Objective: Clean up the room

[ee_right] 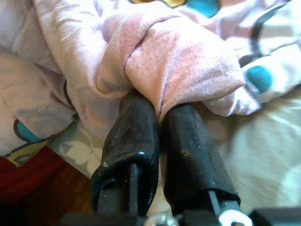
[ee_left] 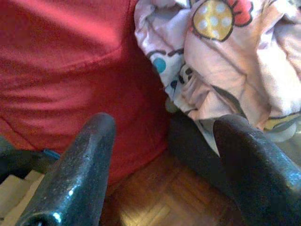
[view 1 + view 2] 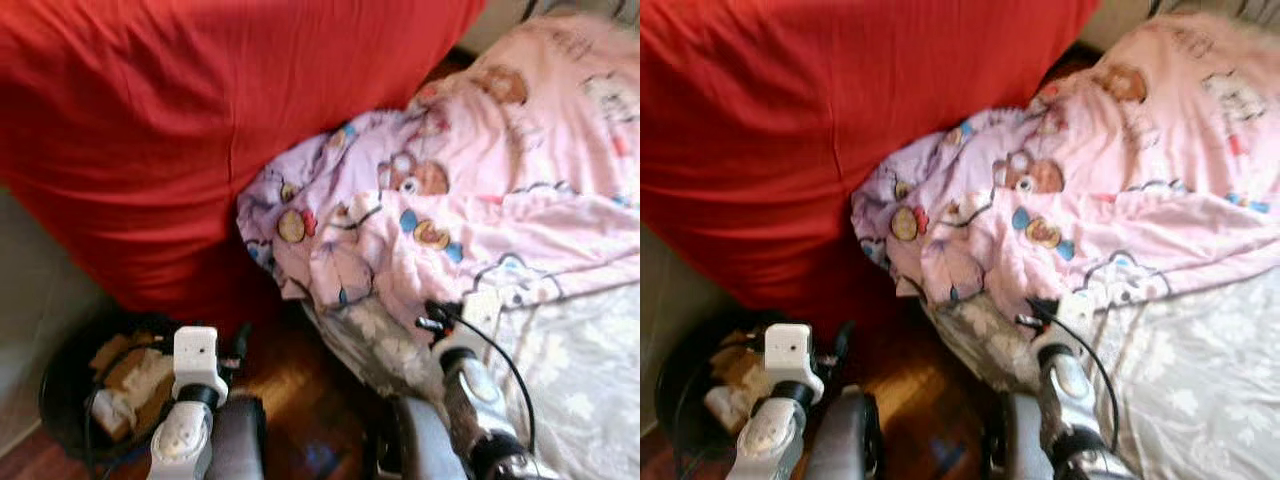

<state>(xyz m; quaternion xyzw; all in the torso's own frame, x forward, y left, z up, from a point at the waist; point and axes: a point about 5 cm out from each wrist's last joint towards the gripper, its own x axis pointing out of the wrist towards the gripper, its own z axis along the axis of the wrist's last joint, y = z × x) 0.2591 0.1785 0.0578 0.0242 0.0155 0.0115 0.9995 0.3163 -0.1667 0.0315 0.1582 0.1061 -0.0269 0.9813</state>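
Pink and soft, the blanket with bears and cartoon pictures lies bunched on the bed, and its crumpled end hangs over the bed's edge beside a big red cushion. The right gripper sits at that edge of the bed with its two black fingers squeezed tight on a fold of the blanket. The left gripper is low over the wooden floor with its fingers spread wide and holding nothing, near a dark bin that has paper scraps inside.
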